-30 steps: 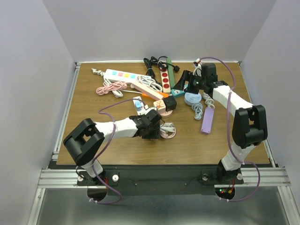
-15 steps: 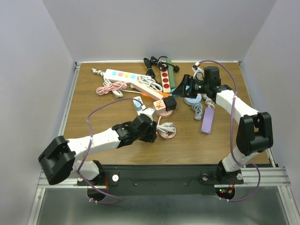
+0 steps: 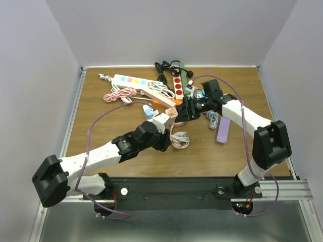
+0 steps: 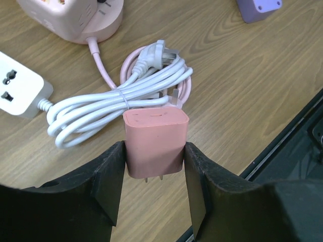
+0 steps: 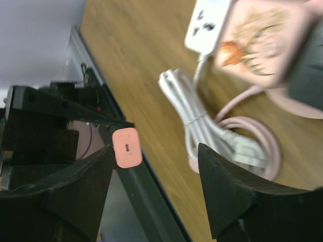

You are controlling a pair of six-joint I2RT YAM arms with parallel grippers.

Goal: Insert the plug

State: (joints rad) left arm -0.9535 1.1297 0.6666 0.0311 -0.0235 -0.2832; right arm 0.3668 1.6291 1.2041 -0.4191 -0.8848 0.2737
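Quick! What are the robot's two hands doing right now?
Left gripper: closed on the pink charger.
Right gripper: open, holding nothing.

Right fingers (image 5: 227,196) stand apart, nothing gripped between them. Just off the tip of the finger on the picture's left: a pink plug (image 5: 126,147), end face towards the lens, against dark machinery. Beyond the gap, on the wooden worktop (image 5: 141,50): a tied white cable (image 5: 194,133) overlapping a coiled pink cable (image 5: 271,151). Beyond the other fingertip: a pink cube socket (image 5: 257,40), blurred, with the end of a white power strip (image 5: 207,20) beside it
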